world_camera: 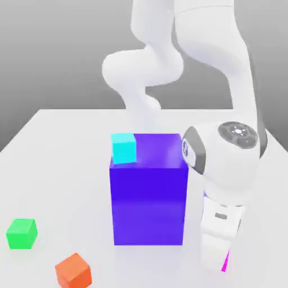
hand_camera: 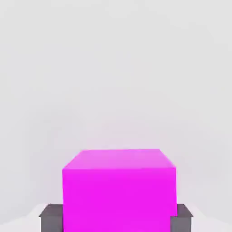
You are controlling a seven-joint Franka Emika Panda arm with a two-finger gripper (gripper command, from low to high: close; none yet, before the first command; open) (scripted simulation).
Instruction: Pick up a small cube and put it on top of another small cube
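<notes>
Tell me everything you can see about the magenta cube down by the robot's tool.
The magenta cube is a small, plain, evenly coloured block with sharp edges and a matte, plastic-like look. In the hand view it sits square between two dark grey fingers, one against each side, its top face showing. In the exterior view a sliver of it peeks out beneath the white tool, low on the white table, to the exterior view's right of the big blue block.

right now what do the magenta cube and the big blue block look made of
Magenta cube: a smooth, matte, plastic-like solid, evenly coloured with crisp edges and no grain or highlights. Big blue block: the same plain look, though its top carries a soft pale sheen, so slightly glossier. Both are simulator renders, so the real material stays open.
</notes>
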